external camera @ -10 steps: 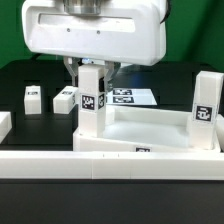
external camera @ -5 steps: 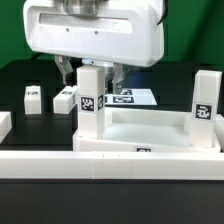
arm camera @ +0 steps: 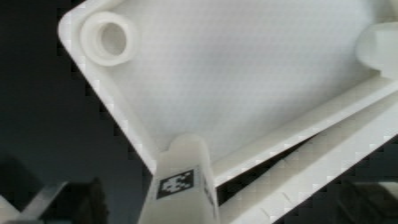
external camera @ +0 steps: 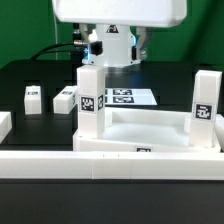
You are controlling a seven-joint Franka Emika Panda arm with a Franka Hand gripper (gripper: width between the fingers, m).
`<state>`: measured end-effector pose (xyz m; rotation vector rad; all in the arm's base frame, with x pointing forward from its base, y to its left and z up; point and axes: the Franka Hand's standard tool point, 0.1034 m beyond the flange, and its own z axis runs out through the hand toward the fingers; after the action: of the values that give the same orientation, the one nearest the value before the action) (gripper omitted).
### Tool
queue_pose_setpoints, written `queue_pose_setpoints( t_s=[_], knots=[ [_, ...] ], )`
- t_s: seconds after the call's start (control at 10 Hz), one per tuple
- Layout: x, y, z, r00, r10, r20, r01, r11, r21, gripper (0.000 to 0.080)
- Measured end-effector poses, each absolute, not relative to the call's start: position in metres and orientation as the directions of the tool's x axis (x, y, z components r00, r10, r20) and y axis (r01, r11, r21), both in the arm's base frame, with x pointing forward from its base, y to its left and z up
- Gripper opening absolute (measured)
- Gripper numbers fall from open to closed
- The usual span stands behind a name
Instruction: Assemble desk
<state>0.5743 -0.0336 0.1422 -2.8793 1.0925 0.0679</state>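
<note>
Since half a second ago, when my fingers stood either side of the corner leg (external camera: 91,95), I have let go and risen. In the exterior view my gripper (external camera: 108,60) now hangs well above that leg, touching nothing. The leg stays upright by itself at the tabletop (external camera: 150,137) corner toward the exterior view's left, which I take to mean it is seated in its socket. The tabletop lies on the black table (external camera: 30,75) against the front rail (external camera: 60,163). The other standing leg (external camera: 204,108) is upright at the corner toward the exterior view's right. That makes two legs in place. The first loose leg (external camera: 32,97) and second loose leg (external camera: 65,99) lie on the table well to the exterior view's left, so I judge the job about half done. The marker board (external camera: 130,97) lies flat behind the tabletop.

From my wrist I look straight down on the corner leg (arm camera: 178,185), with its tag showing, and on the tabletop (arm camera: 231,95) with a round corner socket (arm camera: 111,38) still empty. My jaws are released and carry nothing. My fingers show in the exterior view, and the gap is fully open, about twice as wide as the leg.
</note>
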Motion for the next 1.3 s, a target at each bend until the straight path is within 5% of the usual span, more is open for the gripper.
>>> queue_pose_setpoints(
  t_s=[0.5, 1.3],
  knots=[
    [0.579, -0.032, 0.142, 0.757, -0.650, -0.057, -0.653, -0.756, -0.044, 0.0649],
    [0.559, 0.000, 0.144, 0.501, -0.862, -0.084, -0.865, -0.500, -0.025, 0.0649]
  ],
)
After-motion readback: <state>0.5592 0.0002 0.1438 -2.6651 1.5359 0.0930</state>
